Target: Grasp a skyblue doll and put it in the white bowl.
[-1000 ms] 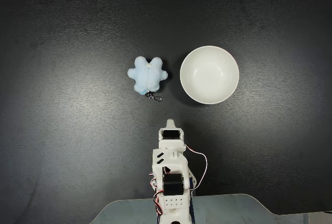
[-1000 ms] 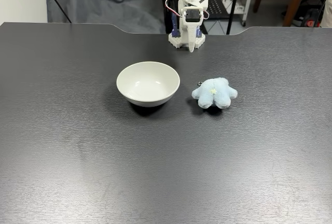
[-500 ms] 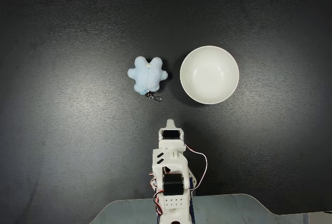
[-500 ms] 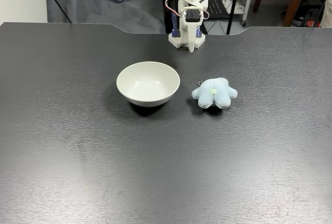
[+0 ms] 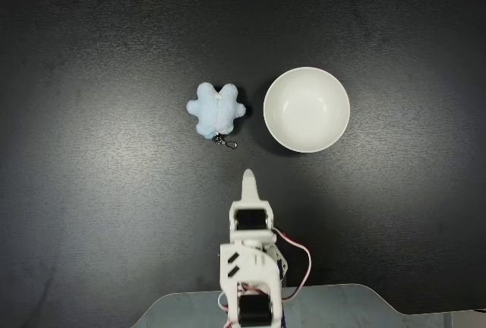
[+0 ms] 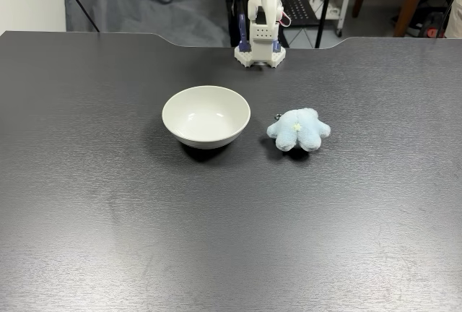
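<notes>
On the matte black table point(image 5: 91, 214), whose surface shows a faint brushed grain, the skyblue doll point(image 5: 216, 110) lies flat: a fluffy pale plush with rounded, star-like lobes and a tiny metal clasp point(image 5: 223, 142) at the edge nearest me. Just beside it, apart and not touching, sits the white bowl point(image 5: 307, 109), round, smooth and glossy, with nothing inside. In the fixed view from across the table the doll point(image 6: 298, 129) is to the right of the bowl point(image 6: 206, 115). My gripper point(image 5: 247, 180) shows from above as a slim white point with the tips together, narrow and holding nothing, near the clasp but short of it. My white plastic arm point(image 6: 263, 9) stands at the table's far edge there, with red wires looped beside it.
</notes>
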Motion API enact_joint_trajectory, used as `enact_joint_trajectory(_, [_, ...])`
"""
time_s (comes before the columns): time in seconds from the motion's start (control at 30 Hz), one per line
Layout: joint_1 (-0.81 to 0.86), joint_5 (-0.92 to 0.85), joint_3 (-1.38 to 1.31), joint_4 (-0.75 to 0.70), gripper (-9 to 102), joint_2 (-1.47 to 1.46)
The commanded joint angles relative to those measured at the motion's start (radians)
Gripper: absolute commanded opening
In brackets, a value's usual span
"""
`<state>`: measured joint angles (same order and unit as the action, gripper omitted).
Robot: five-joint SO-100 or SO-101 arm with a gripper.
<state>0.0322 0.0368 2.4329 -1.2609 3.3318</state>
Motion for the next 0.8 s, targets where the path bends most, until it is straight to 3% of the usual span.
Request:
enact_joint_trajectory(0.0, [-0.002, 0.003, -0.268, 0.000, -1, -0.012])
enact_joint_trajectory(0.37, [-0.011, 0.006, -0.973, 0.000, -1, -0.699])
enact_joint_trajectory(0.77, [-0.028, -0.009, -1.353, 0.012, -1, -1.327])
